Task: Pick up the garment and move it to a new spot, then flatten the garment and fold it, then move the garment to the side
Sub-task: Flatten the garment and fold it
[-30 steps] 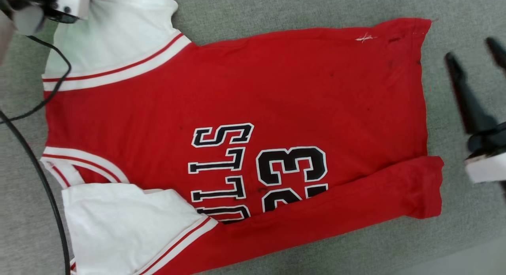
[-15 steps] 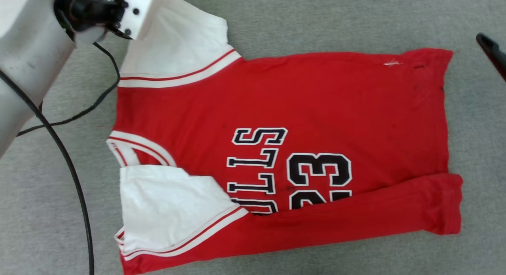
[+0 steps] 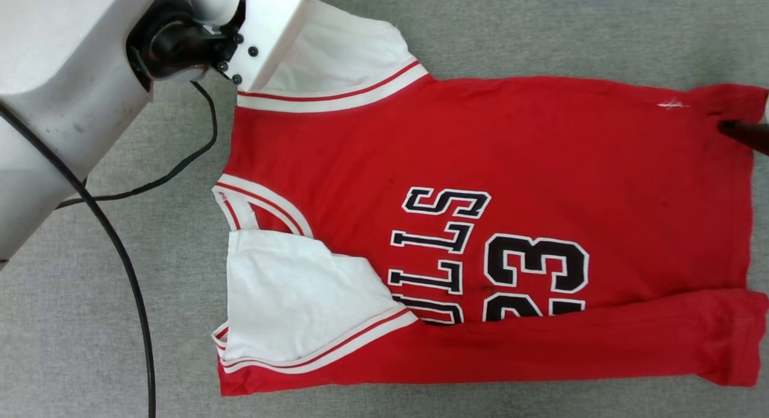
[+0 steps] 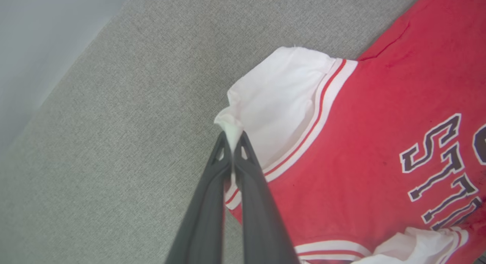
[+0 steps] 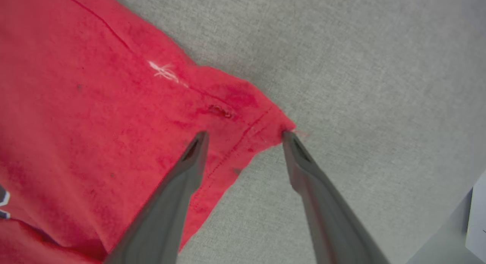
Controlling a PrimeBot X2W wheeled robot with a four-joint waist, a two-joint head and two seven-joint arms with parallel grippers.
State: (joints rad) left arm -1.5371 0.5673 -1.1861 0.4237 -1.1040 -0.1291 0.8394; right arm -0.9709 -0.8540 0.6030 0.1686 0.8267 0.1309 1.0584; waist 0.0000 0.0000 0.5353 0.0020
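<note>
At one white sleeve (image 4: 281, 101) of the garment (image 3: 480, 166), left gripper (image 4: 232, 142) clamped tight on the edge; at its red hem corner (image 5: 265, 116), right gripper (image 5: 243, 134) spread wide astride, holding nothing.

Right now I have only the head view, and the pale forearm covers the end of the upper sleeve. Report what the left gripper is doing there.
Observer: In the left wrist view the left gripper is shut on a pinched corner of the white sleeve of the garment.
Operator: Now give me the right gripper. I see just one dark tip at the hem.
Observer: The right wrist view shows the right gripper open, one finger over the red cloth and the other at the very tip of the hem corner.
Operator: Check that corner for damage.
Observer: There is a small tear just inside the hem stitching.
</note>
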